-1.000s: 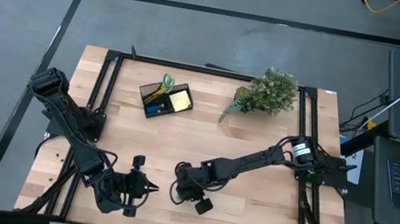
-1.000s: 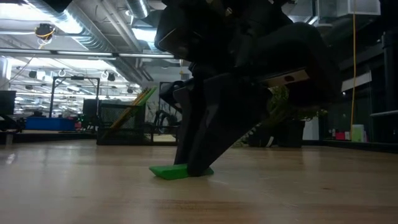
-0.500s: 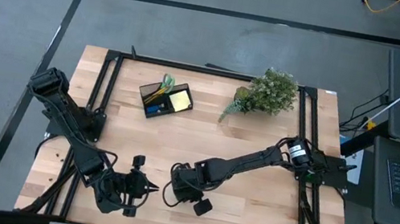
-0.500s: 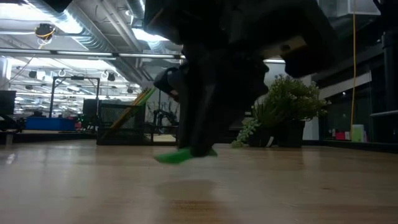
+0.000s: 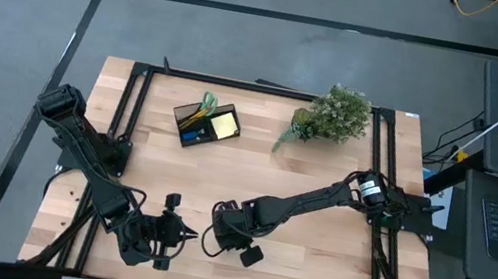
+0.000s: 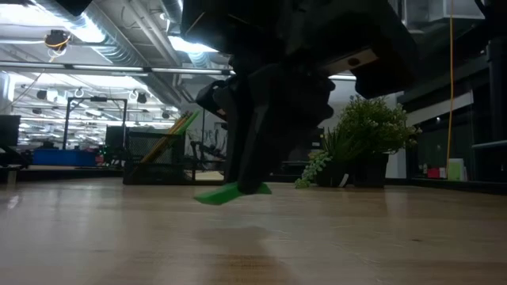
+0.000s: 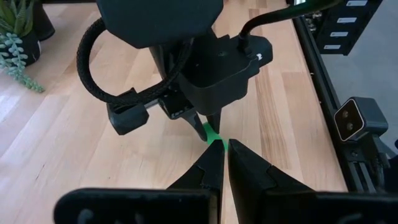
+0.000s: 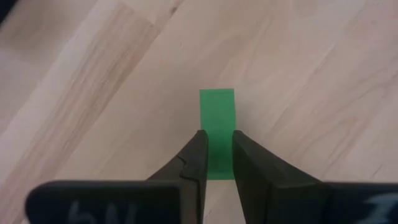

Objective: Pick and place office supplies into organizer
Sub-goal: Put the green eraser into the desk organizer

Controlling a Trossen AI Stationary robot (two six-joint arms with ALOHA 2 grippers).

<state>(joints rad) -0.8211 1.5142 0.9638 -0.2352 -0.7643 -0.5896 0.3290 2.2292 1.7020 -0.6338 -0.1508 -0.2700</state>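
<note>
A small flat green block [image 8: 217,118] hangs just above the bare wood near the table's front middle, with my right gripper [image 5: 211,238] shut on it. In the low view the block [image 6: 230,192] is tilted, its left end lower. My left gripper [image 5: 189,236] is shut and holds nothing; it hovers close to the left of the right gripper and points at it. Its shut fingers [image 7: 222,163] aim at the green block [image 7: 213,134]. The black organizer [image 5: 206,122] stands at the far left with scissors, pencils and a yellow pad in it. My right gripper pinches the green block's two long sides [image 8: 217,163] between its two fingers, near one end of the block. The fingers come steeply from above and lie along the block. The block is lifted clear of the table and tilted, and its free end [image 6: 207,198] sticks out beyond the fingers.
A leafy green plant [image 5: 334,115] stands at the far right of the table. Black frame rails [image 5: 132,110] run along the table's left, right and far sides. Bare wood lies between the grippers and the organizer.
My right gripper has risen and shifted slightly toward the table's left edge, taking the green block with it. The block lay flat on the table before and now hangs clear of it, tipped.
</note>
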